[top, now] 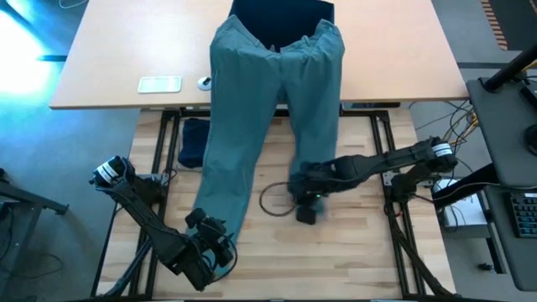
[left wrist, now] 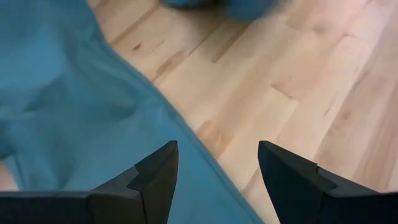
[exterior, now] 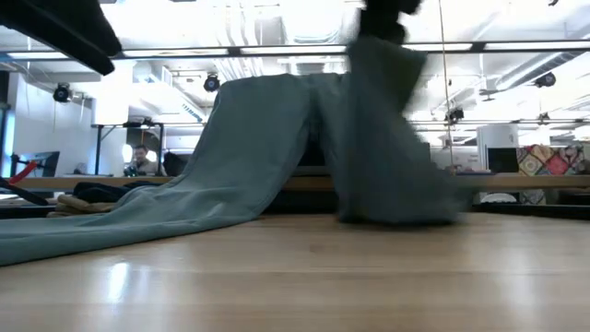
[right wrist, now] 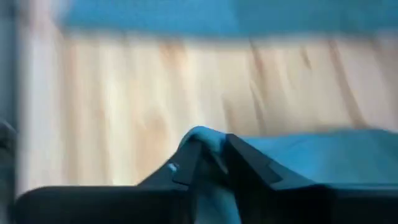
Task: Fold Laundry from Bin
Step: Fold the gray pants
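My right gripper is pinched closed on the hem of the right leg of the teal-green trousers; the right wrist view shows a fold of teal cloth caught between the fingers. My left gripper waits at the near left with its fingers spread apart, holding nothing, poised over the hem end of the left leg.

Procedure for the step in hand, as I judge it:
1. Keep the pinch firm; a thin hem slips easily.
2. Draw the right leg toward the near edge, low and straight, until it lies flat.
3. Avoid dragging the waistband off the bin.

The trousers run far to near: the waistband drapes over the bin at the far edge, both legs pointing toward me. The long axis is near-far, the legs diverging slightly. The low view is blurred, so the right leg seems lifted, probably bunched. A navy garment lies left of the left leg.
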Action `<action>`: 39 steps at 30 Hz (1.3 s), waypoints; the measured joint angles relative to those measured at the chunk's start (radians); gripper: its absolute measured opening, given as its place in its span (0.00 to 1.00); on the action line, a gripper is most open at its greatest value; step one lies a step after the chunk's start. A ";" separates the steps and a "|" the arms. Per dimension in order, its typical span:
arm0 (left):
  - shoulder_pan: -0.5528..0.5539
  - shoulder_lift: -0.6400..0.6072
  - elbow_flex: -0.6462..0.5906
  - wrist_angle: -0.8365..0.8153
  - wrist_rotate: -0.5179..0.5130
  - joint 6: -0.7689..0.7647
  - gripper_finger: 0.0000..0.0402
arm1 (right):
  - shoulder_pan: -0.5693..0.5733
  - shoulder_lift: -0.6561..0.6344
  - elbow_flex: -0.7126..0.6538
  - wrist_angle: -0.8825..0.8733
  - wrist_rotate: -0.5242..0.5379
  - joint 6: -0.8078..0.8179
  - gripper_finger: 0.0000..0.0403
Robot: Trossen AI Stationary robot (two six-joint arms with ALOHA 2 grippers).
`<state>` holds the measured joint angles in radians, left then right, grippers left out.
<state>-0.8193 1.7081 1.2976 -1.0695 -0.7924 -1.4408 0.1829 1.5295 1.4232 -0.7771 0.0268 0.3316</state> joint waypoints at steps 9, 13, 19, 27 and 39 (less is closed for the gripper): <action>0.032 0.000 0.000 0.096 0.032 0.100 0.51 | 0.053 0.000 -0.022 0.065 -0.051 0.056 0.49; 0.037 0.000 -0.005 0.099 0.033 0.097 0.51 | 0.101 -0.009 -0.022 -0.009 -0.013 0.109 0.55; 0.101 0.001 -0.080 0.143 0.103 0.124 0.51 | 0.178 -0.004 -0.030 0.002 0.004 0.232 0.57; 0.212 0.073 -0.232 0.549 0.225 0.553 0.51 | 0.255 -0.003 -0.047 0.005 0.086 0.332 0.57; 0.341 0.277 -0.165 0.643 0.374 0.673 0.36 | 0.288 -0.003 -0.047 0.005 0.088 0.403 0.55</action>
<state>-0.4783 1.9848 1.1327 -0.4266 -0.4181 -0.7674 0.4713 1.5269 1.3762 -0.7719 0.1146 0.7349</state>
